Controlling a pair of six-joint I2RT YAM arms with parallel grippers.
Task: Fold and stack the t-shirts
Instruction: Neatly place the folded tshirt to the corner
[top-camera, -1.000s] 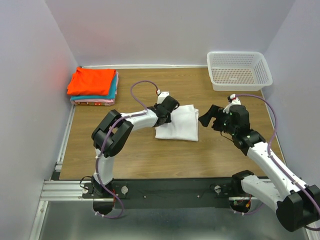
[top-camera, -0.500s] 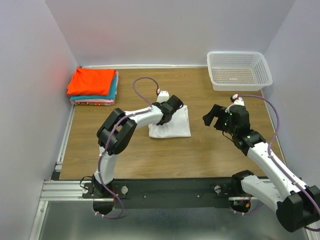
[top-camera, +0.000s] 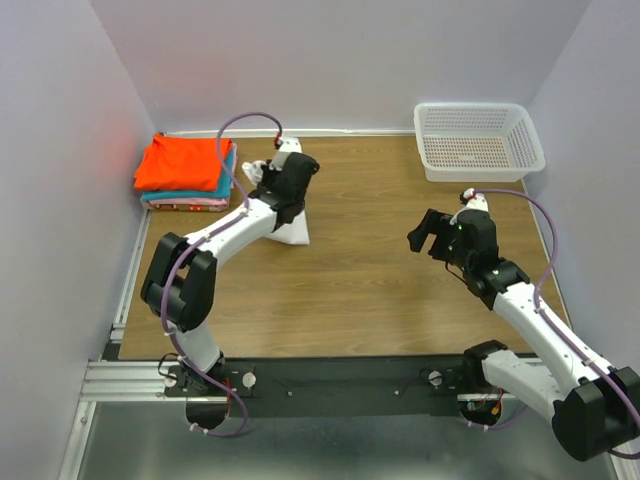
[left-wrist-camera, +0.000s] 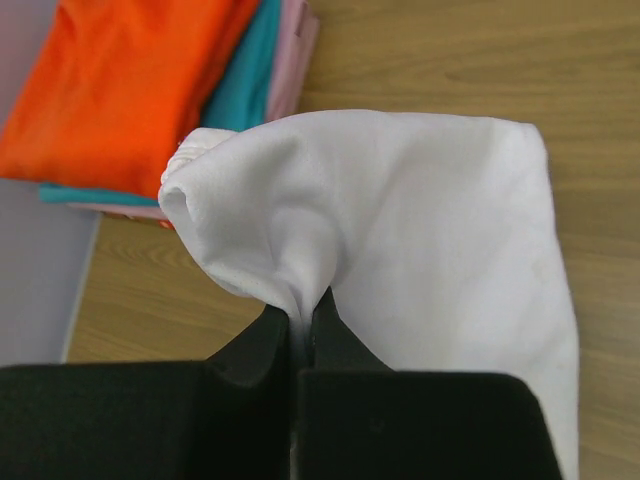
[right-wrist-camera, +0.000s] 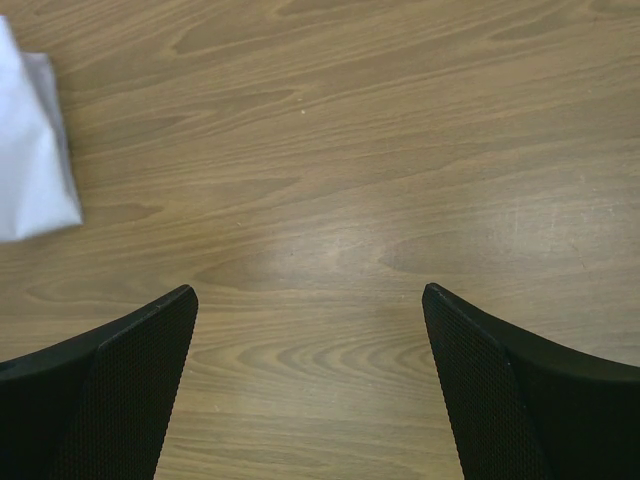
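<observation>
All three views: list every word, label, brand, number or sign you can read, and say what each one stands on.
None: no view shows any readable text. The white t-shirt, the basket and the table all look plain, with no print, tag or sticker showing.

Was a flat brown wood-grain tabletop (top-camera: 380, 300). Bore a folded stack of cloth t-shirts (top-camera: 186, 168), orange-red over teal over pink, at the far left corner; a white plastic mesh basket (top-camera: 480, 172) far right. Met the lower edge of a plain white cloth t-shirt (top-camera: 296, 236) near the stack.
</observation>
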